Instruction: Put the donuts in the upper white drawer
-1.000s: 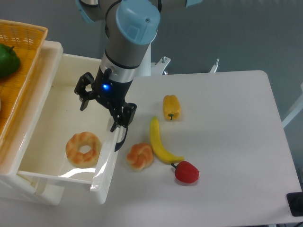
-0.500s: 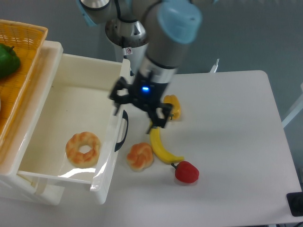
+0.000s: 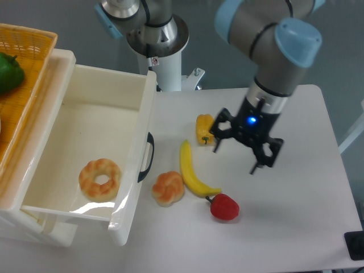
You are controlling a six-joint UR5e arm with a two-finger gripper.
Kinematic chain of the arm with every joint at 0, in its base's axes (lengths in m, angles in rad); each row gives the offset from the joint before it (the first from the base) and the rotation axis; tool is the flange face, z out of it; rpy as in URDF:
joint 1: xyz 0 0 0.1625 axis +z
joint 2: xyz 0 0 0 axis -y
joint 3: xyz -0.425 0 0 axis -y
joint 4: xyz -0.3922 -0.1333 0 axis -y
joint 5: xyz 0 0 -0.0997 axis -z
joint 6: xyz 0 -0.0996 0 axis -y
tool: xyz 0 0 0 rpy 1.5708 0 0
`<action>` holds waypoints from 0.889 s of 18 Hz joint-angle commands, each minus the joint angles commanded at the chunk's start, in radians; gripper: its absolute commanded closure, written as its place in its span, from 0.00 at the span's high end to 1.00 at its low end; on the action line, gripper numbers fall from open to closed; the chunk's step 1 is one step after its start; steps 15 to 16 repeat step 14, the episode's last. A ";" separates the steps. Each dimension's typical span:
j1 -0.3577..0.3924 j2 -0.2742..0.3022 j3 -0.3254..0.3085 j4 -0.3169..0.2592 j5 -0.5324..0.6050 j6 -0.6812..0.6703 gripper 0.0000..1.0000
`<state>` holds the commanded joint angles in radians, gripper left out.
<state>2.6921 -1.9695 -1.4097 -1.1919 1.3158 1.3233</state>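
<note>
- At the far left a yellow woven basket is cut off by the frame edge; inside it I can only make out part of one green thing, too clipped to name.
- The upper white drawer stands pulled open, its near end in full view; the black handle shows on its front wall.
- I count two donuts. One ring donut lies on the drawer floor, toward the front.
- The second donut lies on the counter just outside the drawer front, close beside the banana's lower end; its shape is knobbly and I cannot make out a hole.
- One banana, one yellow pepper and one red fruit lie on the counter.
- My hand hovers right of the pepper, fingers spread apart and grasping nothing; part of the pepper's right edge sits behind one finger.
</note>
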 joint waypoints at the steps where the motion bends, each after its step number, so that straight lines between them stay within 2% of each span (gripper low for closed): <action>1: 0.000 -0.012 -0.002 -0.001 0.034 0.052 1.00; 4: 0.015 -0.051 -0.003 0.002 0.114 0.160 1.00; 8: 0.018 -0.098 -0.005 0.055 0.180 0.295 1.00; 11: 0.020 -0.118 -0.012 0.069 0.195 0.300 1.00; 16: 0.018 -0.120 -0.020 0.086 0.195 0.300 1.00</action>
